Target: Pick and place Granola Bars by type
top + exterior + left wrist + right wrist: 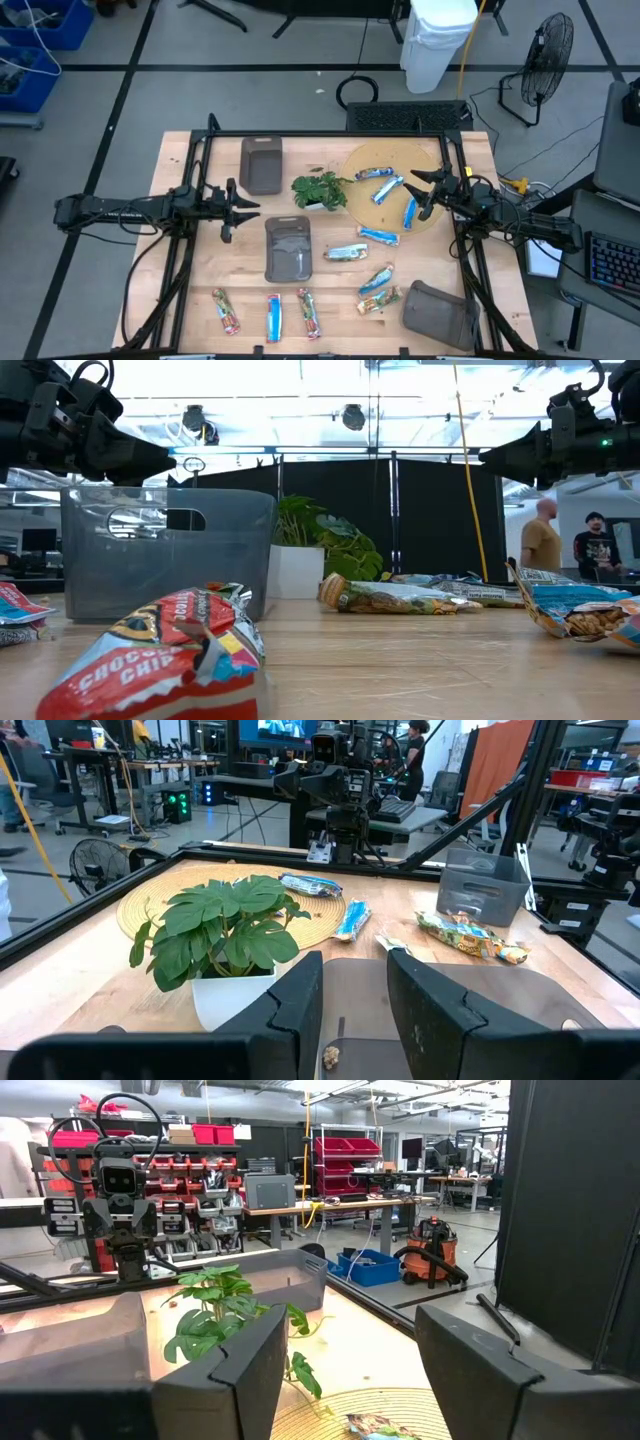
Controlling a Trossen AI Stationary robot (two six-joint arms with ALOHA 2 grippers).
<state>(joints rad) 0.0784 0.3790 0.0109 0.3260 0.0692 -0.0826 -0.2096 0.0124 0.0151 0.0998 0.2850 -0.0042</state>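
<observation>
Because the blue granola bars (385, 187) lie close together on the woven mat (362, 165), the right gripper (428, 193), jaws apart and empty, could catch two; the left gripper (228, 208), also apart, waits.

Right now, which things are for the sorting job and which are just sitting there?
For the job: bars, trays.
Just lying about: plant, round mat, white bin, fan.
</observation>
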